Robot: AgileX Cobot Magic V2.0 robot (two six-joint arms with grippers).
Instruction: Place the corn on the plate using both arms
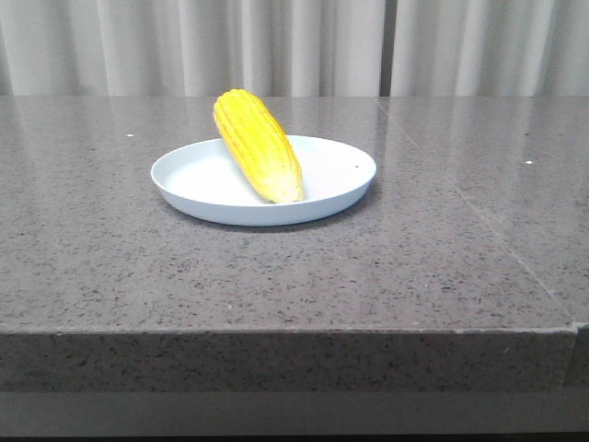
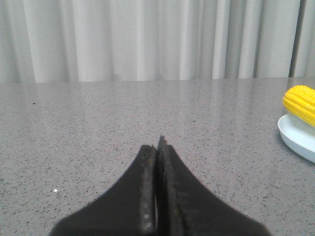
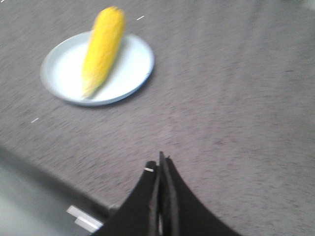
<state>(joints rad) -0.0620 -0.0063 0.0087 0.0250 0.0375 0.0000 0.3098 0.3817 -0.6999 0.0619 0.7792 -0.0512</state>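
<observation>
One item: corn (image 1: 259,145), lying in the plate (image 1: 198,201), one end propped over the far rim, tapered end down inside.
Plate position: on the grey bench (image 1: 120,267), mid-surface, well apart from both arms.
Left gripper (image 2: 157,147): clenched, empty, high over bare bench.
Right gripper (image 3: 161,164): clenched, empty, away from the plate.
Task status: judged complete.
Handling: corn appears rigid, light, ribbed; likely to roll. Best hold judged mid-length, across the kernel rows.
Front view: shows the tilt; no arms visible.
Left wrist view: only corn tip and plate edge.
Right wrist view: blurred, but whole plate from above.
</observation>
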